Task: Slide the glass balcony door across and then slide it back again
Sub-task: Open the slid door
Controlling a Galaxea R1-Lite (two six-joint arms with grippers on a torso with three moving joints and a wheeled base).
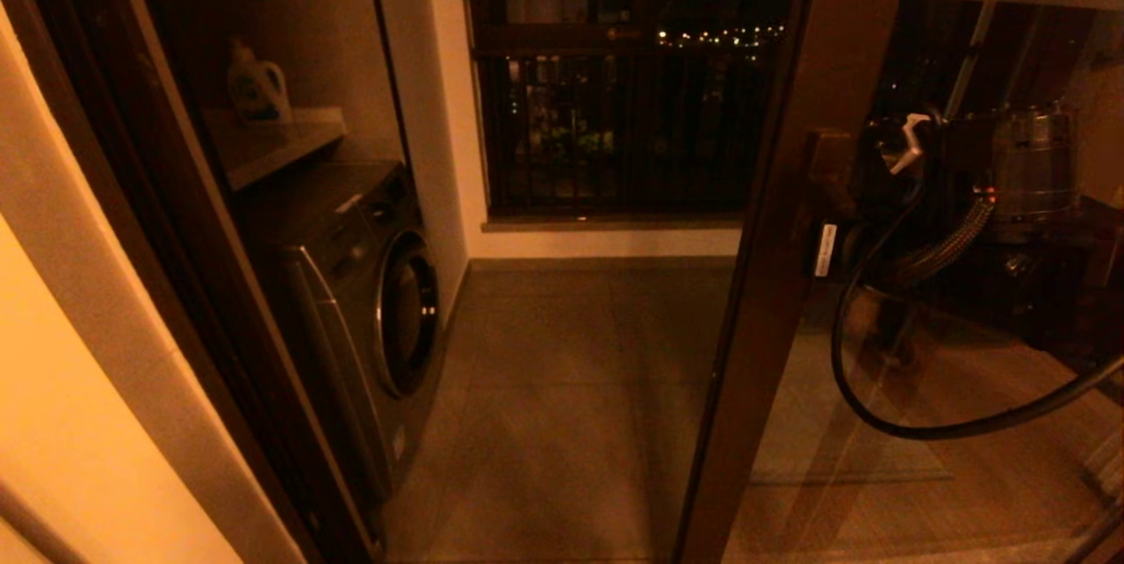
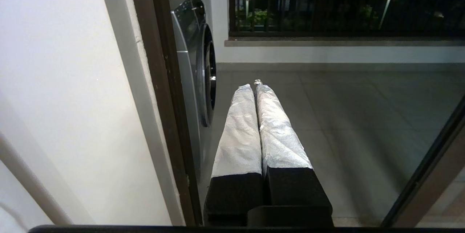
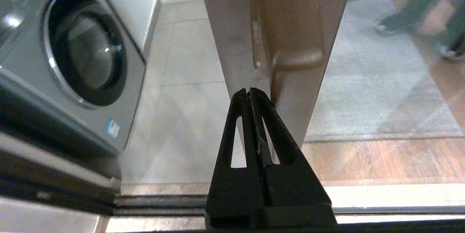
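No text can be read anywhere. The washer (image 3: pixel 65 66) on the left carries a small blue sticker (image 3: pixel 113 128) low on its front, too small to read. A white tag (image 1: pixel 825 249) on the right gripper is also illegible.

One washing machine (image 1: pixel 364 300), one detergent bottle (image 1: pixel 256 87).
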